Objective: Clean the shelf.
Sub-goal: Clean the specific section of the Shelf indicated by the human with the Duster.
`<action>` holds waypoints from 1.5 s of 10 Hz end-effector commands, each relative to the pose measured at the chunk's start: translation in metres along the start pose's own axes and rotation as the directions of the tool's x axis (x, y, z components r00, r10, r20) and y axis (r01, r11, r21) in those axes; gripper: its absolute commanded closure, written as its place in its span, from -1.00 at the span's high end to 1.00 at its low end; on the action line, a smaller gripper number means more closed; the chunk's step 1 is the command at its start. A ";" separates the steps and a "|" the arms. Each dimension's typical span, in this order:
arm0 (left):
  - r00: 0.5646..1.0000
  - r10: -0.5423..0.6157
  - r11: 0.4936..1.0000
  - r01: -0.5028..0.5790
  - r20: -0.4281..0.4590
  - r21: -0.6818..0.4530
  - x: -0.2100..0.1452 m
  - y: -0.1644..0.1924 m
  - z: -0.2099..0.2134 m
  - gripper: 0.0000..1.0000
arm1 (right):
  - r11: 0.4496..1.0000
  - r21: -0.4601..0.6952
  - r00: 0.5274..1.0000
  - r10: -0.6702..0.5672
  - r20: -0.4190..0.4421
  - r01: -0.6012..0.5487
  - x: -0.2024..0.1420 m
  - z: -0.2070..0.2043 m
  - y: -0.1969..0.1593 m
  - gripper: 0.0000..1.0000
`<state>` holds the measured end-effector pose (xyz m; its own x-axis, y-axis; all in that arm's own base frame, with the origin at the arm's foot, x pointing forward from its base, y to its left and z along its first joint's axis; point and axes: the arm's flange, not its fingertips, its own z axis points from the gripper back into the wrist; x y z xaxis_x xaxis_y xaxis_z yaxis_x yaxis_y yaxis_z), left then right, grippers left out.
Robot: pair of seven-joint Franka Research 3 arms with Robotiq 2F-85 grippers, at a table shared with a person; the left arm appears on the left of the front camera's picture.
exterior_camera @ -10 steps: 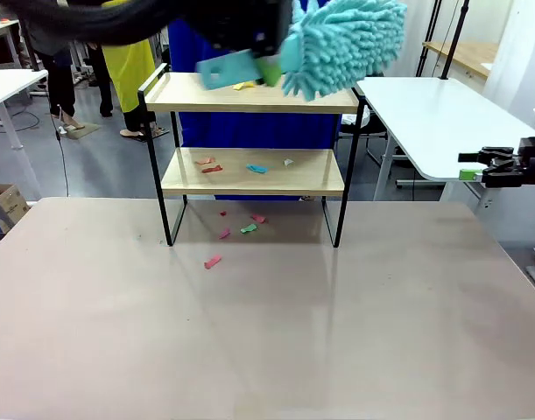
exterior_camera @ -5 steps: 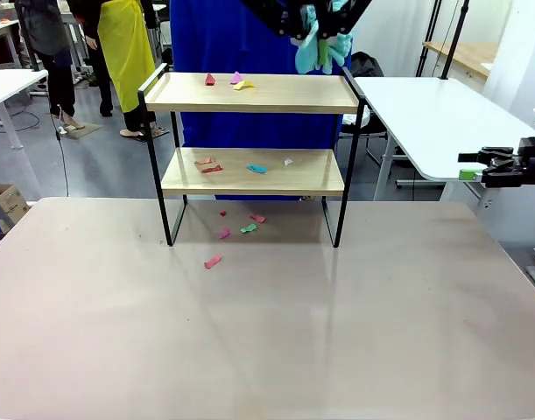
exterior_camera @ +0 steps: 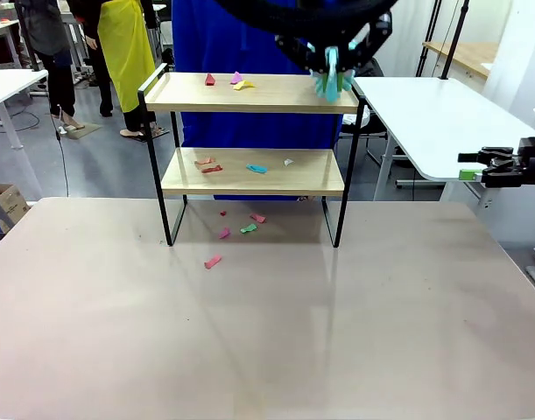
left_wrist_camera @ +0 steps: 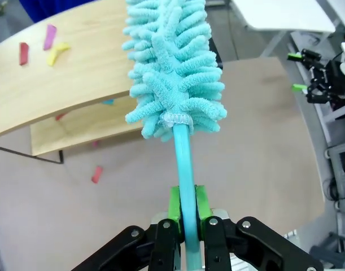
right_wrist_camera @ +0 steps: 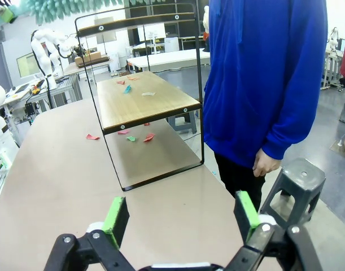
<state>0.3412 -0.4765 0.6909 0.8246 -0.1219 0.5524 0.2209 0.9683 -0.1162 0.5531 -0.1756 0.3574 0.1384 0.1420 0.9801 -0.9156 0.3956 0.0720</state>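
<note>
Duster of fluffy teal microfibre [left_wrist_camera: 172,68], clamped in your left tool [left_wrist_camera: 183,212], at the right end of the top board of the black-framed wooden shelf [exterior_camera: 276,104]; coloured paper scraps [exterior_camera: 235,81] lie leftward. Right tool [right_wrist_camera: 180,217] spread, empty.

Left arm [exterior_camera: 276,10] is high up, stretched across past the middle, wrist tipped downward. Left gripper [left_wrist_camera: 186,204] is clamped tight, green pads [left_wrist_camera: 173,203] squeezing the duster handle [left_wrist_camera: 185,164] from both sides. Over on the other side, the right arm [exterior_camera: 531,164] sits out at the edge, held level and pointing inward, right gripper [right_wrist_camera: 180,217] spread wide with nothing between its fingers.
</note>
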 end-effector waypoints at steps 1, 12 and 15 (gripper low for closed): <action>0.999 0.046 0.999 -0.046 -0.024 -0.010 0.007 -0.004 -0.009 -0.74 | 1.000 -0.004 1.000 0.006 -0.001 -0.006 0.003 -0.002 0.004 1.00; 0.973 0.155 0.982 -0.133 -0.171 0.134 0.017 0.082 -0.041 -0.74 | 1.000 -0.004 1.000 0.006 -0.001 -0.006 0.003 -0.002 0.004 1.00; 0.954 0.226 0.953 -0.175 -0.197 0.246 0.013 0.149 -0.039 -0.74 | 1.000 -0.004 1.000 0.006 -0.001 -0.006 0.003 -0.002 0.004 1.00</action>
<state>0.4165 -0.3680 0.6598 0.9293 0.0515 0.3657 -0.0426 0.9986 -0.0324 0.5531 -0.1750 0.3573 0.1384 0.1417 0.9802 -0.9159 0.3948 0.0722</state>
